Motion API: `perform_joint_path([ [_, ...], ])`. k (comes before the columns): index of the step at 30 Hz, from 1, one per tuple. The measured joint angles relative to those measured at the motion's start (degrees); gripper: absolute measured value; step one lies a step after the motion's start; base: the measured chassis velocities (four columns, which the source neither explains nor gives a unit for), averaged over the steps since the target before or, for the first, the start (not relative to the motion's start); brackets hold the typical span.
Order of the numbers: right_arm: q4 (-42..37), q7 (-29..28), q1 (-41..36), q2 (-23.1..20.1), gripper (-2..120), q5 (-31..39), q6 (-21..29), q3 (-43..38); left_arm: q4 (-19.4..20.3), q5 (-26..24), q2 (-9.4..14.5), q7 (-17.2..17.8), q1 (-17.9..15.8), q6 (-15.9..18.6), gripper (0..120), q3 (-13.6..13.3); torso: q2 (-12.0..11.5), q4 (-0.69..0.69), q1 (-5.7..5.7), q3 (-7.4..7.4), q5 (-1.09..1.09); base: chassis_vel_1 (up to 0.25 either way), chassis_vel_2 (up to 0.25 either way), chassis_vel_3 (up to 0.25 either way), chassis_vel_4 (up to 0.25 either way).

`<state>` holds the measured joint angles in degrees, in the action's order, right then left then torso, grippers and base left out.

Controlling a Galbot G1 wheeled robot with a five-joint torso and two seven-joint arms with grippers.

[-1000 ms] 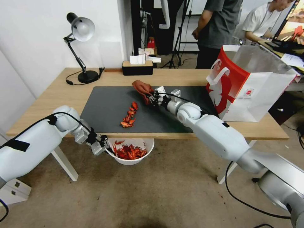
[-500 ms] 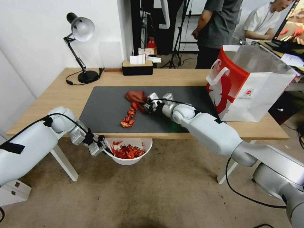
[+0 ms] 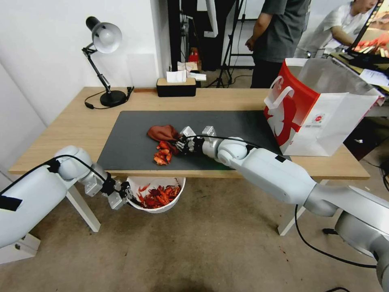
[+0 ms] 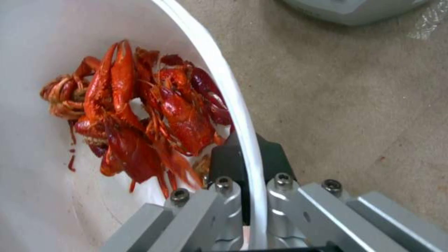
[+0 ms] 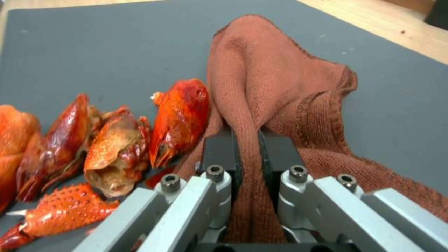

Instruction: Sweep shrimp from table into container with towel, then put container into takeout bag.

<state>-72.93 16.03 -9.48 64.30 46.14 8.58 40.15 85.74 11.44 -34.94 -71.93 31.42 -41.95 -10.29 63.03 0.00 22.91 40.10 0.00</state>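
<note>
A small heap of red-orange shrimp (image 3: 162,153) (image 5: 117,140) lies on the dark grey mat near the table's (image 3: 81,121) front edge. My right gripper (image 3: 181,144) (image 5: 247,147) is shut on the rust-red towel (image 3: 162,132) (image 5: 280,87), which rests against the heap's far side. Below the table edge my left gripper (image 3: 126,197) (image 4: 247,154) is shut on the rim of the white container (image 3: 150,210) (image 4: 224,77), which holds more shrimp (image 3: 156,196) (image 4: 149,115). The red and white takeout bag (image 3: 320,109) stands open at the table's right end.
A black desk lamp (image 3: 106,52) stands at the back left of the table and a dark tissue box (image 3: 176,86) at the back middle. White table legs stand at both sides over a bare concrete floor. People stand behind the table, away from the work.
My right gripper has dragged the towel toward the front edge, bunching the shrimp heap closer to it. My left gripper has carried the container a little left and lower.
</note>
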Motion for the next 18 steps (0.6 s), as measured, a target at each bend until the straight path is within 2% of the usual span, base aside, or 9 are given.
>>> perform_joint_path([
  [10, -3.81, -0.69, -1.3, -1.55, 6, 0.04, -0.04, 0.98, 0.24, 1.57, -0.58, -0.19, -2.57, 0.02, 0, -2.36, 0.0, -0.01, 0.0, 0.01, 0.0, 0.0, 0.0, 0.0, 0.0],
  [13, -5.09, -1.01, -1.65, -1.8, 6, 0.05, -0.16, 1.69, 0.24, 1.57, -0.24, -0.45, -3.92, 0.05, 0, -3.02, 0.0, -0.01, 0.01, 0.01, 0.0, 0.0, 0.0, 0.0, 0.0],
  [18, -6.8, -1.24, -1.99, -2.23, 6, 0.08, -0.16, 2.47, 0.43, 1.29, 0.61, -0.47, -4.09, 0.1, 0, -3.03, 0.0, 0.0, 0.01, 0.01, 0.0, 0.0, 0.0, 0.0, 0.0],
])
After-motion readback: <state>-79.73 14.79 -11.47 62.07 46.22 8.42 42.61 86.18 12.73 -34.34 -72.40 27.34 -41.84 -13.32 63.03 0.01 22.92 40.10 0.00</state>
